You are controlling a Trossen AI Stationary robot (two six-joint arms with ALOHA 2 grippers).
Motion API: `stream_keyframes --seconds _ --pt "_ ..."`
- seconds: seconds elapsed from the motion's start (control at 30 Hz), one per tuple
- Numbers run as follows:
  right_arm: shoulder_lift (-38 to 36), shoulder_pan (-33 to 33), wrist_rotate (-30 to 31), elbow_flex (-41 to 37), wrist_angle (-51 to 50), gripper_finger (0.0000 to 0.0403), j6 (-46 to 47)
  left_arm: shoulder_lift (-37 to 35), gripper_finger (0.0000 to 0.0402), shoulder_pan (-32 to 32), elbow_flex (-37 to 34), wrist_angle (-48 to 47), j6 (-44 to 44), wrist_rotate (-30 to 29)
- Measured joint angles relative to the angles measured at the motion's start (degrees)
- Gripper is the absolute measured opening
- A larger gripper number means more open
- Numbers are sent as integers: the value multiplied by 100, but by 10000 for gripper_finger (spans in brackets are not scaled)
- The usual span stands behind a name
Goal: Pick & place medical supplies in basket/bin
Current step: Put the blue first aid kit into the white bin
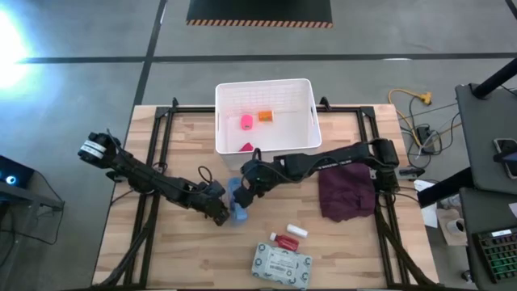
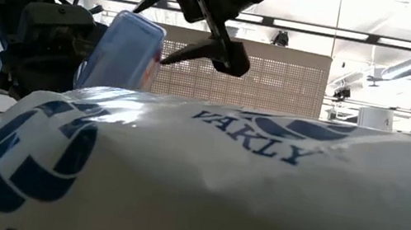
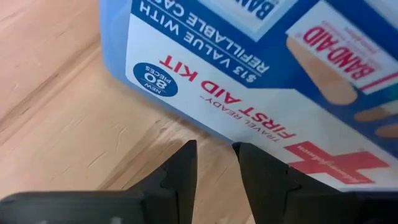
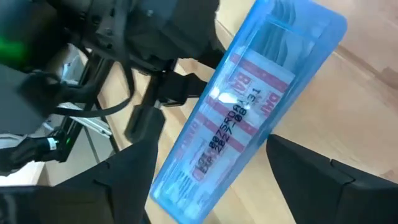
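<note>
- We judge the step in hand to be the pick-up of the blue first aid kit [image 1: 237, 200], which stands on edge on the wooden table [image 1: 355, 250] near the middle, just on the near side of the white bin [image 1: 306, 129].
- Our right gripper [image 1: 250, 190] hangs over the kit with its fingers spread wide; in the right wrist view the kit [image 4: 249, 99] lies between the two fingers [image 4: 127, 171] without either touching it.
- Our left gripper [image 1: 221, 213] sits low at the kit's left side. In the left wrist view its fingers [image 3: 180, 168] are nearly together, with only a narrow gap, and nothing is held between them; the kit's printed face [image 3: 261, 81] is right in front of them.
- The next move, as we judge it, calls for the right fingers to come down astride the kit's narrow body and close, then lift it and carry it to the far side into the bin.
- The left gripper is very close to the kit, so the two arms could crowd each other; the kit on its edge may also tip when touched.
- Already in the bin: a pink roll [image 1: 246, 122], an orange piece [image 1: 266, 116] and a red piece [image 1: 247, 148] by the near wall.
- On the near part of the table, waiting: a red-white tube [image 1: 283, 241], a small white bottle [image 1: 297, 232] and the pale green wipes pack [image 1: 281, 263], which fills the low view [image 2: 258, 199].
- The maroon cloth [image 1: 347, 190] lies to the right, under the right arm, and is no part of the load.
</note>
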Motion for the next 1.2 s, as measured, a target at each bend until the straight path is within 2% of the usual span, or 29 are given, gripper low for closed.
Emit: stream_keyframes --seconds 0.23,0.83,0.97,1.2 --pt "178 5 -4 -17 -51 297 163 2 102 0 0 108 0 -29" --pt "486 5 -2 -28 -220 262 306 -15 102 -2 107 268 46 -307" --pt "451 5 24 -28 -223 240 259 -49 102 -69 107 211 52 -320" --pt "340 57 -8 -24 -430 178 -32 -455 102 -421 109 -270 -345 -862"
